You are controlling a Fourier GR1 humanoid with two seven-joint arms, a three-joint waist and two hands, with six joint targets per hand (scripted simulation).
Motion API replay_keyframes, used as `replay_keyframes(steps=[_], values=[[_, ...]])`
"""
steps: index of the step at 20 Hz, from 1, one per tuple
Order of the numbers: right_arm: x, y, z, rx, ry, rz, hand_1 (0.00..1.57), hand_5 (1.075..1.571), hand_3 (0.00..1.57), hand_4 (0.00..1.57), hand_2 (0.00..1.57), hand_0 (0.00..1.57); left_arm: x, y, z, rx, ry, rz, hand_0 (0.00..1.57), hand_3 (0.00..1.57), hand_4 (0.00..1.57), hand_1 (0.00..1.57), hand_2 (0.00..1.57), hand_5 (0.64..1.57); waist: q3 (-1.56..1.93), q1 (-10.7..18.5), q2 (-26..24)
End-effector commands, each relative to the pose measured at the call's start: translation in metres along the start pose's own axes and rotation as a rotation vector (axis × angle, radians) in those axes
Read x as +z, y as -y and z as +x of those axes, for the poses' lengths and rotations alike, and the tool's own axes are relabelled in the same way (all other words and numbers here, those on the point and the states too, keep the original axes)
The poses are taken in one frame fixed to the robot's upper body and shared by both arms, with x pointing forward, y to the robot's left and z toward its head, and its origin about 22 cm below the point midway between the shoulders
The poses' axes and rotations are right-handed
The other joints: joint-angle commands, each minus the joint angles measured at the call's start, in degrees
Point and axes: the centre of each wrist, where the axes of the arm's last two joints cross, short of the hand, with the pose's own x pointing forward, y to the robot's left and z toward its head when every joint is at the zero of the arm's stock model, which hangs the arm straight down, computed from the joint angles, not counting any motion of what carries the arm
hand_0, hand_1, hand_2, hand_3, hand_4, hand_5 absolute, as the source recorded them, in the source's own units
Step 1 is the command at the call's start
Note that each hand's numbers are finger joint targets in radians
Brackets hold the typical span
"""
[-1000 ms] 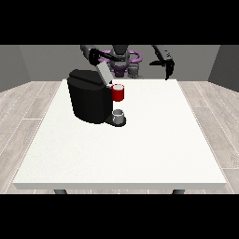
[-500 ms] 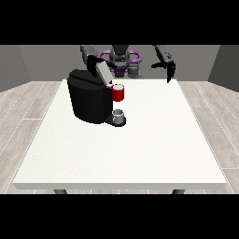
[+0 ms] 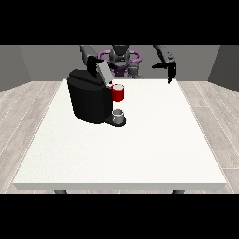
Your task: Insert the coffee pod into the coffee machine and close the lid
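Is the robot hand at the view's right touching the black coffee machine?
No, that robot hand hangs apart from the black coffee machine, near the white table's far edge.

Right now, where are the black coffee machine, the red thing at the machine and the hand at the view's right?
Black coffee machine [image 3: 88, 100]: front view, on its body.
Red thing at the machine [image 3: 118, 93]: front view, its side.
Hand at the view's right [image 3: 171, 72]: front view, on the hand itself.

One coffee machine [image 3: 89, 100], one table [image 3: 140, 149].

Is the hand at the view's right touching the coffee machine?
Apart. The front view shows the hand at the view's right raised near the table's far edge, with bare white table between it and the coffee machine.
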Motion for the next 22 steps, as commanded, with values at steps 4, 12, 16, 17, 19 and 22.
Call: replay_keyframes(steps=[4,12,16,17,19,22], values=[[-0.006,-0.029,0.006,-0.006,-0.006,0.076,0.0,1.571,0.0,0.43,0.0,0.0,-0.003,-0.021,-0.002,-0.005,-0.012,0.029,0.0,0.0,0.35,0.0,0.0,1.571,0.48,-1.08,2.06],[-0.024,-0.048,0.021,0.07,0.053,0.091,0.0,1.571,0.0,0.42,0.0,0.0,-0.014,-0.021,0.006,0.033,0.014,-0.009,0.0,0.0,0.36,0.0,0.0,1.571,0.49,3.27,3.3],[-0.029,-0.071,0.03,0.083,0.016,0.122,0.0,1.571,0.0,0.37,0.0,0.0,-0.016,-0.013,-0.004,0.051,-0.022,0.019,0.0,0.0,0.38,0.0,0.0,1.571,0.49,1.92,1.91],[-0.036,-0.085,0.051,0.094,0.042,0.132,0.0,1.571,0.0,0.36,0.0,0.0,-0.025,-0.019,0.0,0.031,-0.003,0.014,0.0,0.0,0.35,0.0,0.0,1.571,0.47,2.56,2.42],[-0.036,-0.086,0.049,0.117,0.035,0.159,0.0,1.571,0.0,0.35,0.0,0.0,-0.003,-0.015,-0.014,0.04,-0.044,0.0,0.0,0.0,0.37,0.0,0.0,1.571,0.47,2.77,1.58],[-0.059,-0.091,0.084,0.179,0.091,0.131,0.0,1.571,0.0,0.44,0.0,0.0,-0.023,-0.023,-0.001,0.039,-0.028,-0.031,0.0,0.0,0.35,0.0,0.0,1.571,0.46,4.07,1.82]])
